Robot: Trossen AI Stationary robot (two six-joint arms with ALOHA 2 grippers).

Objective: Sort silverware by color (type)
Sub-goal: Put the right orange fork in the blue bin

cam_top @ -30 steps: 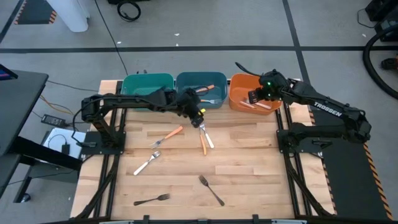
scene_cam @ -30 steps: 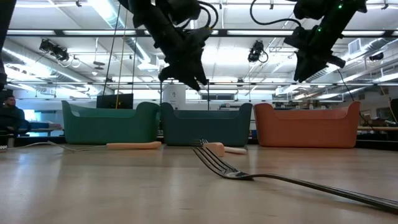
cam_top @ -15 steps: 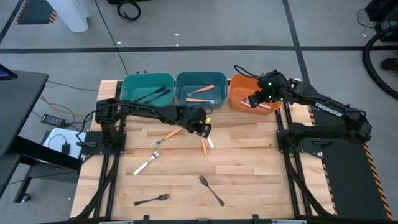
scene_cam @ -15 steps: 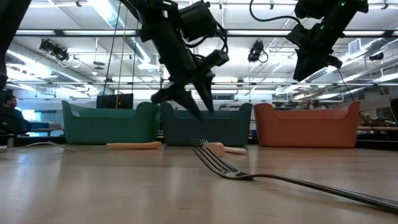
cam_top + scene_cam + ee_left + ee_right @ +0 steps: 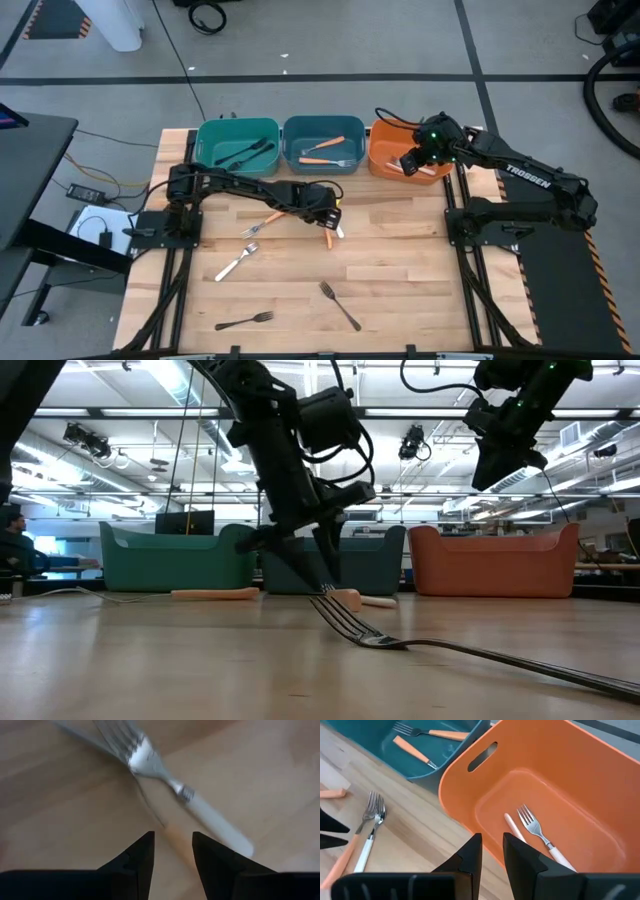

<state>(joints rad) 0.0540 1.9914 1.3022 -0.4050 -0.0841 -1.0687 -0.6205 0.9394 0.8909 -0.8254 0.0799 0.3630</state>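
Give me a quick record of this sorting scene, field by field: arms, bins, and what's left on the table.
left gripper: open, low over white-handled fork beside an orange-handled utensil
right gripper: empty, above orange bin
green bin: black utensils
blue bin: orange-handled utensils
orange bin: a white-handled fork
loose on table: six pieces, including two black forks at the near edge

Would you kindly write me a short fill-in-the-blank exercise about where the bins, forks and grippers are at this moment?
1. The orange bin stands at the ____ end of the row of three bins in the high view.
2. The left gripper is low over the white-handled fork, its fingers ____.
3. The right gripper hovers over the ____ bin.
4. The black utensils lie in the ____ bin.

Missing words: right; open; orange; green
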